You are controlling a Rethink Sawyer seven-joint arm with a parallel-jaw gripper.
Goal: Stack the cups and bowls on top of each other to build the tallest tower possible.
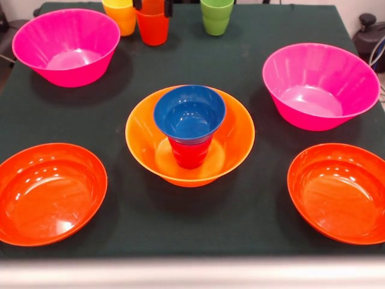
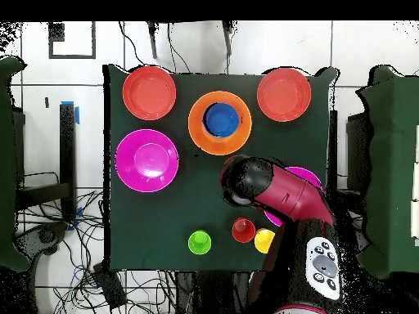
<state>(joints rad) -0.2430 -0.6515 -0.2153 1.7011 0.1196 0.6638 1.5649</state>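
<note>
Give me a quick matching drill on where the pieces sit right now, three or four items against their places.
Things:
1. small blue bowl
2. red cup
3. green cup
4. large orange bowl

Places:
A. on the cloth at mid-table, holding the stack
B. standing inside the large orange bowl
C. alone at the far edge of the table in the front view
D. resting on top of the red cup

Pairs: 1-D, 2-B, 3-C, 4-A
</note>
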